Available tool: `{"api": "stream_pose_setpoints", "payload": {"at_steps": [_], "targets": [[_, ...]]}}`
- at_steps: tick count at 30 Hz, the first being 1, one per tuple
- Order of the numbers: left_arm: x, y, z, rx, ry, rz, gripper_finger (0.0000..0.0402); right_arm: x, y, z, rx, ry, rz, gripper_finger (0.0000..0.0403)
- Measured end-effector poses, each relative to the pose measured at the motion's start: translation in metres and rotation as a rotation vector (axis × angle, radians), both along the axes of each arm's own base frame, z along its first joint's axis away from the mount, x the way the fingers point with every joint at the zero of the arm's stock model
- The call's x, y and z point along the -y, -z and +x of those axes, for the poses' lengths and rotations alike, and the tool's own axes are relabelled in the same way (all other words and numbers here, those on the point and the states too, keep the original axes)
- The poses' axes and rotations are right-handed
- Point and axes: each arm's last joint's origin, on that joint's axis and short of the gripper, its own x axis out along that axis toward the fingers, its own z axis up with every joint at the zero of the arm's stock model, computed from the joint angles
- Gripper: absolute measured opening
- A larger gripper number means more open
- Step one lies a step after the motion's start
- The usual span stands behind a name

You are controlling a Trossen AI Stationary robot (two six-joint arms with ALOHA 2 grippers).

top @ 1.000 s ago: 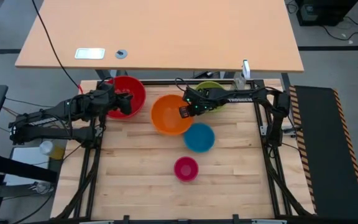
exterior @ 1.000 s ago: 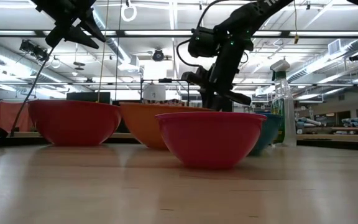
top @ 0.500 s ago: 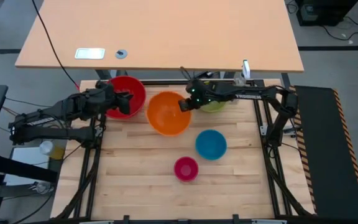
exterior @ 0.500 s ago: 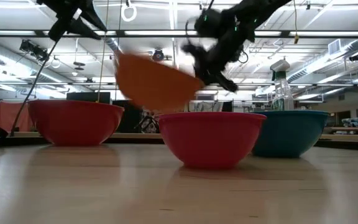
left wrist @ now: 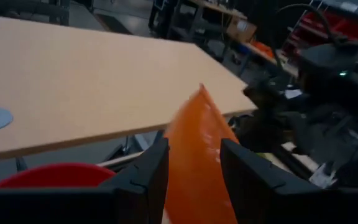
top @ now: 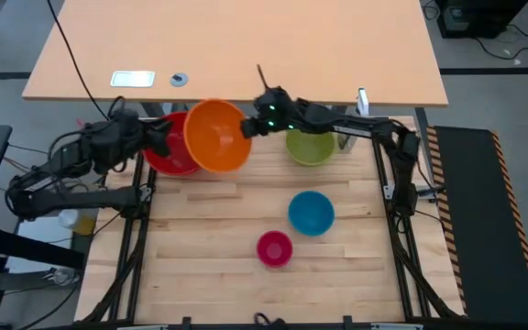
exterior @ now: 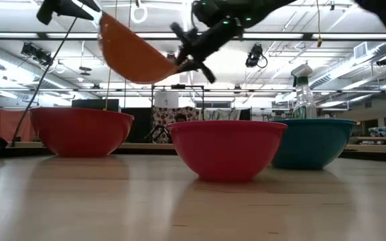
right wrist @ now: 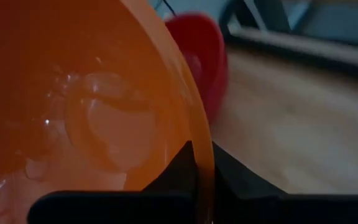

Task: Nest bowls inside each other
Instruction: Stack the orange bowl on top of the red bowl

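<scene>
The orange bowl (top: 216, 136) hangs tilted in the air, partly over the red bowl (top: 170, 154) at the table's far left. My right gripper (top: 255, 123) is shut on its rim. My left gripper (top: 161, 139) is open above the red bowl's left part. In its wrist view the orange bowl (left wrist: 194, 149) shows edge-on between its fingers, and I cannot tell whether they touch. The green bowl (top: 312, 147) stands at the far right. The blue bowl (top: 311, 213) and the small pink bowl (top: 274, 248) rest on their bases mid-table. My right gripper pinches the orange bowl's rim (right wrist: 201, 147) on its right side, one finger inside the bowl and one outside. The fingers come from the table's right, slanting down. The bowl is lifted clear of the table and tilted, its left rim (exterior: 102, 16) higher than the held side.
A tan desk (top: 236, 46) stands beyond the table's far edge. A spray bottle (exterior: 303, 94) stands at the far right near the green bowl. Bare wood lies along the table's near edge (top: 264, 293).
My right gripper has lifted the orange bowl off the table and carried it up and toward the far left, over the red bowl, tipping it. The blue bowl has slid a little toward the right and near edge. My left gripper has risen and drawn back toward the left, still open.
</scene>
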Motion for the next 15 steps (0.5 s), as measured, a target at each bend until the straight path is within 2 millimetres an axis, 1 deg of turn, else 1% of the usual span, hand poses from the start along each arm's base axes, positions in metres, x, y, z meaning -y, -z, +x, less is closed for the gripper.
{"api": "stream_pose_setpoints", "payload": {"at_steps": [4, 8, 12, 15], "targets": [[0.002, -0.001, -0.007, 0.041, 0.003, -0.012, 0.0148, 0.015, -0.002, 0.033, 0.025, 0.011, -0.078, 0.0028], [0.004, -0.001, -0.006, 0.067, 0.055, -0.048, 0.0148, 0.026, 0.008, 0.063, 0.047, 0.025, -0.121, 0.0028], [0.005, 0.0, -0.002, 0.077, 0.13, -0.091, 0.0148, 0.035, 0.024, 0.089, 0.059, 0.009, -0.157, 0.0028], [0.006, 0.001, -0.001, 0.091, 0.169, -0.121, 0.0148, 0.039, 0.047, 0.102, 0.058, -0.021, -0.197, 0.003]]}}
